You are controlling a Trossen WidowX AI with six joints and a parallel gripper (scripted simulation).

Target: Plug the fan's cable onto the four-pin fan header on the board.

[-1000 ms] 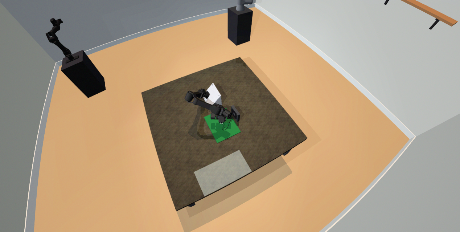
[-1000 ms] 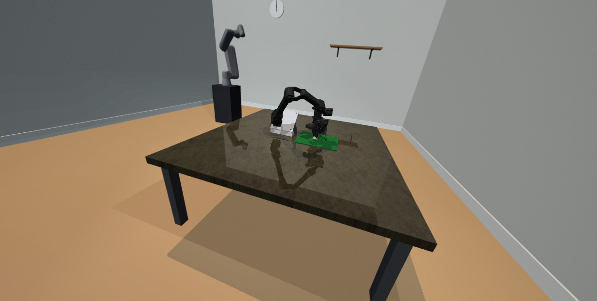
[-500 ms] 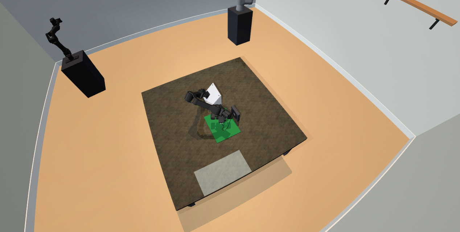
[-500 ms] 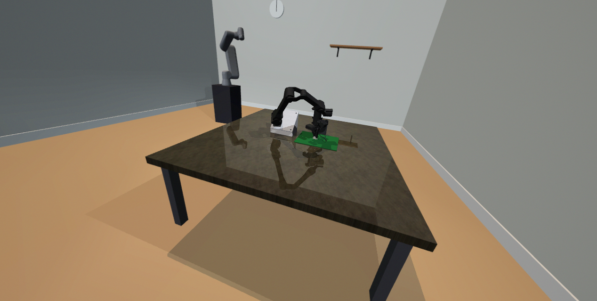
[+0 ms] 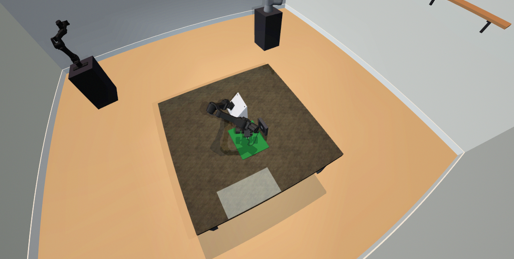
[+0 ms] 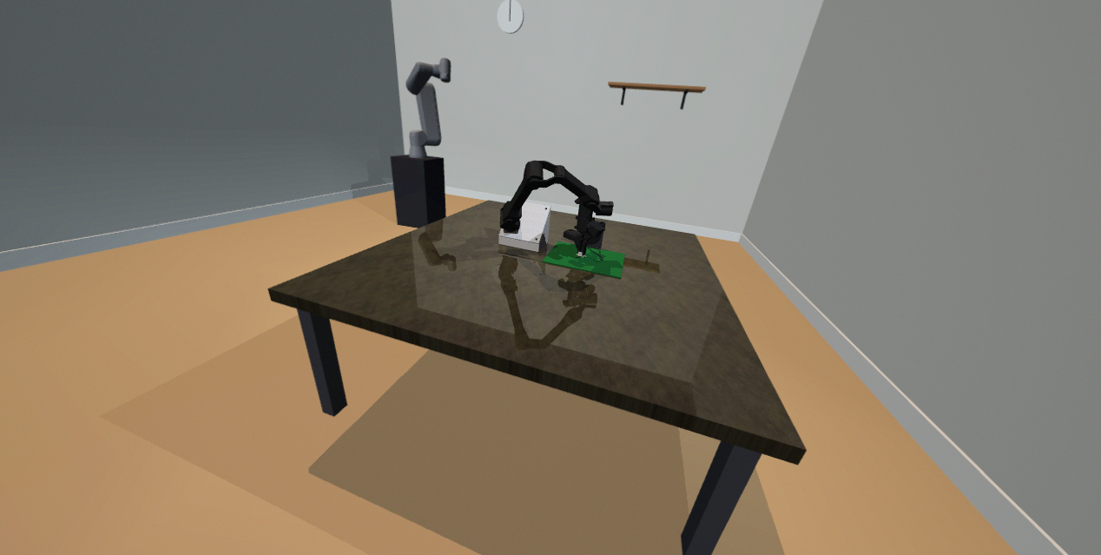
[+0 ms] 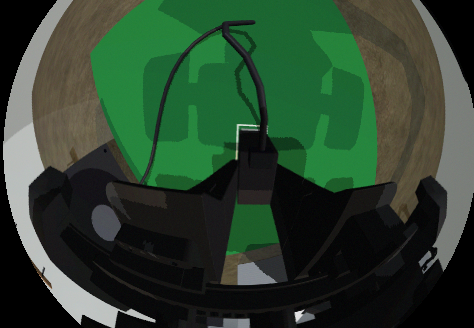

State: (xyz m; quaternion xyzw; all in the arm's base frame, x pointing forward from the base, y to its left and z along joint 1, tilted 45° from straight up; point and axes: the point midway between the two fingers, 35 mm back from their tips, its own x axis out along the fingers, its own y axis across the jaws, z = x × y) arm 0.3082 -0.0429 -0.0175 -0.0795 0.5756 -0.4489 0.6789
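The green board (image 5: 246,154) (image 6: 608,267) (image 7: 120,57) lies flat on the table. My gripper (image 5: 247,137) (image 6: 581,252) (image 7: 251,166) points down over it, shut on the black plug (image 7: 257,177). The black cable (image 7: 263,112) rises from the plug and loops over the board toward the fan. The dark square fan (image 5: 263,126) (image 7: 107,164) stands beside the board. The white outline of the header (image 7: 250,125) shows at the plug's far and left sides in the wrist view. The plug hides its pins, so how deep the plug sits cannot be told.
A white sloped box (image 5: 238,104) (image 6: 519,242) stands by the arm's base on the dark table (image 5: 305,142) (image 6: 462,320). A pale grey rectangle (image 5: 248,192) lies at the table's edge. Other arms stand on black pedestals away from the table.
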